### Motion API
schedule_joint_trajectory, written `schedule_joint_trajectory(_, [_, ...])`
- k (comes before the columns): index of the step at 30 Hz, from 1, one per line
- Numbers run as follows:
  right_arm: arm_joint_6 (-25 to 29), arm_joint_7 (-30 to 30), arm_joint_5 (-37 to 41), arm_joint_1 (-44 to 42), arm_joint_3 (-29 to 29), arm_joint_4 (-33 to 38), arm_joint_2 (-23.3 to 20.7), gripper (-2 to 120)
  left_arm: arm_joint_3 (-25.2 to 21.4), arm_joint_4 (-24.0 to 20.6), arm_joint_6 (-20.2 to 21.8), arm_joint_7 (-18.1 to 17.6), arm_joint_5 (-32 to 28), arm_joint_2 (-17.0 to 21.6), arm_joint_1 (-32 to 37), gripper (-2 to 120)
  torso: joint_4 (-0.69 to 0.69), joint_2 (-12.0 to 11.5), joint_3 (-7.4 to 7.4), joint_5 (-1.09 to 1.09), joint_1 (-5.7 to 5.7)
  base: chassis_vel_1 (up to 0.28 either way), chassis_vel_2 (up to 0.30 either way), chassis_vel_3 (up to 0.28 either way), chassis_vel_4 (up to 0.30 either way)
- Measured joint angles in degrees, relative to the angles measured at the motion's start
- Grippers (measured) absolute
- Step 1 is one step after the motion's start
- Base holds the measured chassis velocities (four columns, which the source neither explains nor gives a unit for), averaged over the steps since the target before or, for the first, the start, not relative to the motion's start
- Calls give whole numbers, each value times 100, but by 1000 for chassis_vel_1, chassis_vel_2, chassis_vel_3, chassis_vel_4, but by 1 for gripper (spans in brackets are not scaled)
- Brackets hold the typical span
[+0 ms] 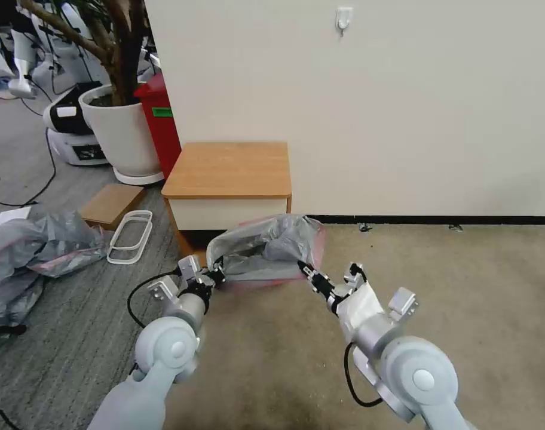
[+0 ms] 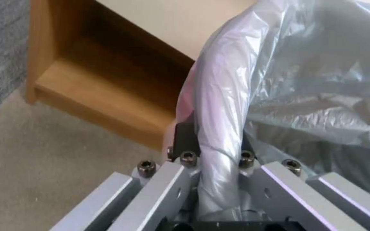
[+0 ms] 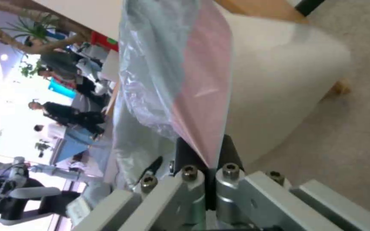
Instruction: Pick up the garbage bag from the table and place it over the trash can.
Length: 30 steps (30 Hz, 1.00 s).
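- The left gripper (image 1: 217, 276) is clamped on the left rim of the garbage bag (image 1: 266, 245); its wrist view shows a bunched fold (image 2: 219, 106) pinched between the fingers.
- The right gripper (image 1: 302, 270) pinches the pinkish-red band (image 3: 202, 96) on the right side.
- The bag hangs open between them, over the cream trash can (image 3: 279, 73), just in front of the nightstand (image 1: 227, 170).
- To do this well: keep both rims taut and level, and lower evenly so the mouth clears the can's rim.
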Motion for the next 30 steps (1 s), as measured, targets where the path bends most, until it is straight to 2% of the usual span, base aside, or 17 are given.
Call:
schedule_joint_trajectory(14, [162,-157,-382,0,-55,-376,-55,0,-139,-258,221,-402,-593,130,27,3,0,0,0,0,0,0,0,0,0])
schedule_joint_trajectory(22, [136,-174,-391,-44,-138,-138,-52,0,1,4,172,-290,-18,132,5,2,1,0,0,-1,0,0,0,0,0])
schedule_joint_trajectory(30, [110,-269,-479,-156,-203,-197,-68,0,30,66,92,-298,38,56,-48,2,0,0,0,0,0,0,0,0,0])
